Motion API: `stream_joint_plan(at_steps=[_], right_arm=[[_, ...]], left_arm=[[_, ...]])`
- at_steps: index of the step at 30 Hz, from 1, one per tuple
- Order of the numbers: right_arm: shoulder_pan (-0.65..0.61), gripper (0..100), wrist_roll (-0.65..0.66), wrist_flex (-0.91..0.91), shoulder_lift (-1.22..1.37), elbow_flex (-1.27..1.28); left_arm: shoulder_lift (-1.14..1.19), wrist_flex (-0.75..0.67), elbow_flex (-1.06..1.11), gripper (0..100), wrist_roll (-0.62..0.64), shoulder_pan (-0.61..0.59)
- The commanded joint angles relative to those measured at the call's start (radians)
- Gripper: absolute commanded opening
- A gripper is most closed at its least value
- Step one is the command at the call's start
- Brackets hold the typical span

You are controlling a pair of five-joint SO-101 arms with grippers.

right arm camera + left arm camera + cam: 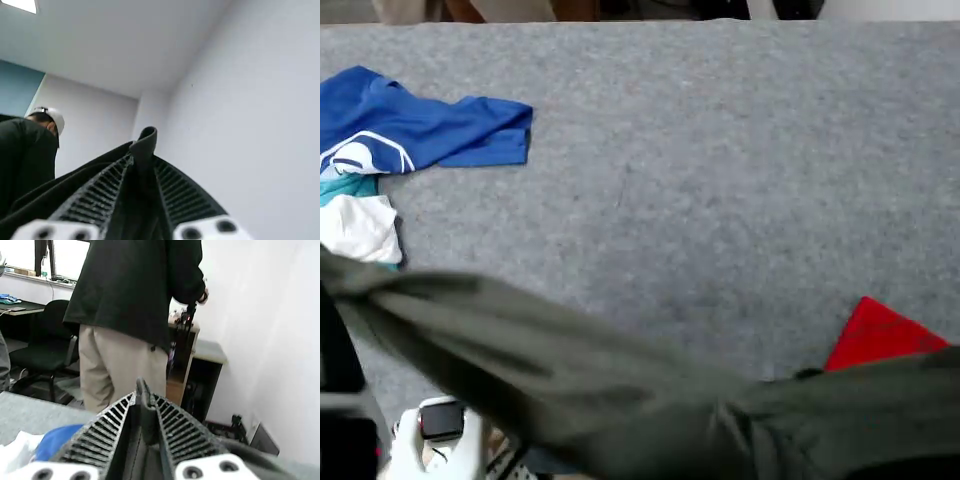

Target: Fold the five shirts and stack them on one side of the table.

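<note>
A dark olive shirt (620, 400) hangs stretched across the near edge of the high view, lifted above the table. My left gripper (142, 390) is shut on a pinch of this dark cloth (145, 427) and points about level out across the table. Pointing at the ceiling, my right gripper (145, 137) is also shut on a fold of the shirt (142, 150). A blue shirt (410, 125) lies crumpled at the far left, with a white and teal shirt (360, 225) just in front of it. A red shirt (880, 335) peeks out at the near right.
The grey felt table (720, 180) is bare across its middle and far right. A white arm part (440, 430) shows under the hanging shirt at the near left. The blue shirt (55, 440) and white shirt (15, 452) lie beyond the left gripper.
</note>
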Motion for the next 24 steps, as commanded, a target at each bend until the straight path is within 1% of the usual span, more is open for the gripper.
stream_joint_plan(at_steps=[1, 4, 6, 8, 11, 14, 18, 20, 22, 24], right_arm=[[0.012, 0.4, -0.008, -0.025, 0.012, 0.027], [0.008, 0.4, -0.009, 0.018, 0.016, 0.142], [0.007, 0.4, -0.009, 0.034, 0.018, 0.249], [0.005, 0.4, -0.009, 0.018, 0.016, 0.377], [0.002, 0.4, -0.011, -0.055, 0.019, 0.588], [-0.045, 0.4, -0.011, -0.209, 0.021, 0.862], [-0.090, 0.4, -0.011, -0.532, 0.022, 1.179], [-0.104, 0.4, -0.011, -0.710, 0.033, 1.307], [-0.110, 0.4, -0.008, -0.829, 0.058, 1.385], [-0.110, 0.4, -0.006, -0.881, 0.101, 1.419]], left_arm=[[-0.077, 0.006, 0.262, 2, -0.061, 0.003], [-0.076, -0.043, 0.512, 2, -0.144, 0.003], [-0.071, -0.118, 0.672, 2, -0.173, 0.003], [-0.071, -0.249, 0.838, 2, -0.176, 0.003], [-0.071, -0.494, 1.057, 2, -0.172, 0.003], [-0.062, -0.796, 1.249, 2, -0.172, 0.003], [-0.005, -1.231, 1.425, 2, -0.170, 0.003], [0.050, -1.415, 1.470, 2, -0.170, 0.011], [0.114, -1.542, 1.490, 2, -0.176, 0.031], [0.176, -1.583, 1.476, 2, -0.176, 0.048]])
